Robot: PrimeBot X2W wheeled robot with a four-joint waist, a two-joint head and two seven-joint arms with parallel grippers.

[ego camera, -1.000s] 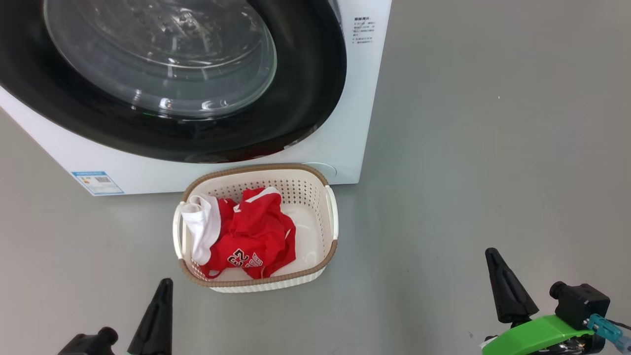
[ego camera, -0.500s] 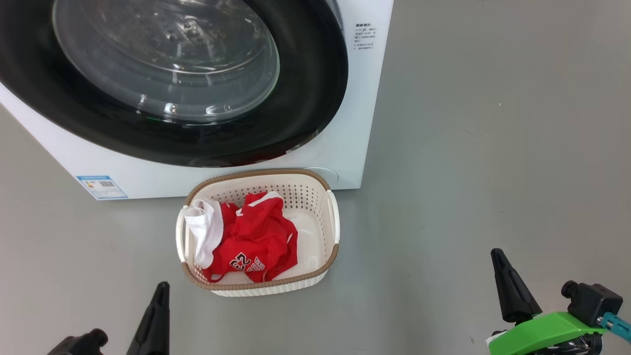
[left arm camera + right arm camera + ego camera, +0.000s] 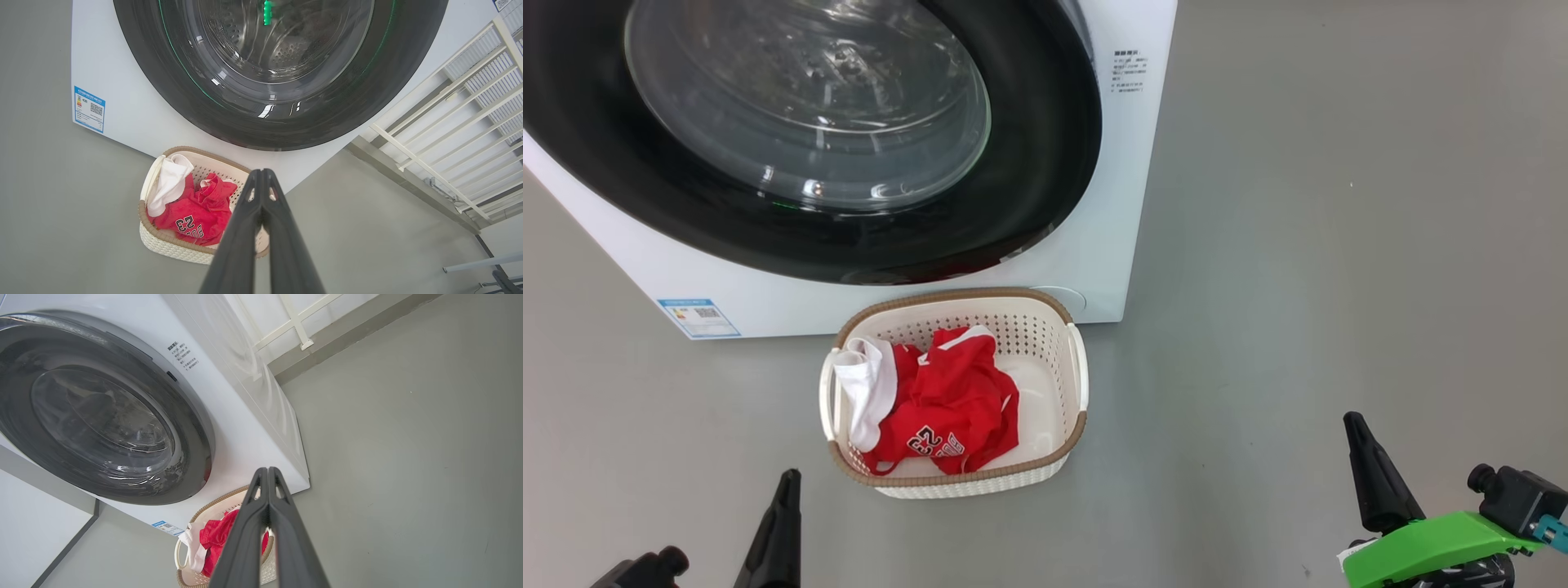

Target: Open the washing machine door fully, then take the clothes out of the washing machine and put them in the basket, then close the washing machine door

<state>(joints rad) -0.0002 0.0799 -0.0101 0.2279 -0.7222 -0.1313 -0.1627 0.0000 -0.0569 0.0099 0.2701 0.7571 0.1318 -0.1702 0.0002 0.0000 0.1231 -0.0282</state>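
Observation:
The washing machine [image 3: 1094, 204] stands at the top of the head view, its door [image 3: 1029, 163] lying flat against the white front, black rim around the glass bowl. Right below it on the floor sits the basket [image 3: 1074, 425], holding the clothes [image 3: 952, 404]: a red number 23 jersey and white fabric. My left gripper [image 3: 788, 482] is shut and empty at the bottom left, short of the basket. At the lower right, well clear of the basket, my right gripper [image 3: 1356, 429] is shut and empty too. Both wrist views show pressed-together fingers [image 3: 261, 204] [image 3: 267, 498] pointing toward the basket [image 3: 159, 241] [image 3: 184, 575].
Grey floor [image 3: 1339, 245] spreads out to the right of the machine. A white railing [image 3: 449, 134] runs beside the machine in the left wrist view. A blue label sticker [image 3: 698, 317] sits on the machine's lower front corner.
The whole head picture has drifted down and slightly right, so the camera moved. Both grippers sit a little farther apart in the view, still shut. Basket and clothes are unchanged.

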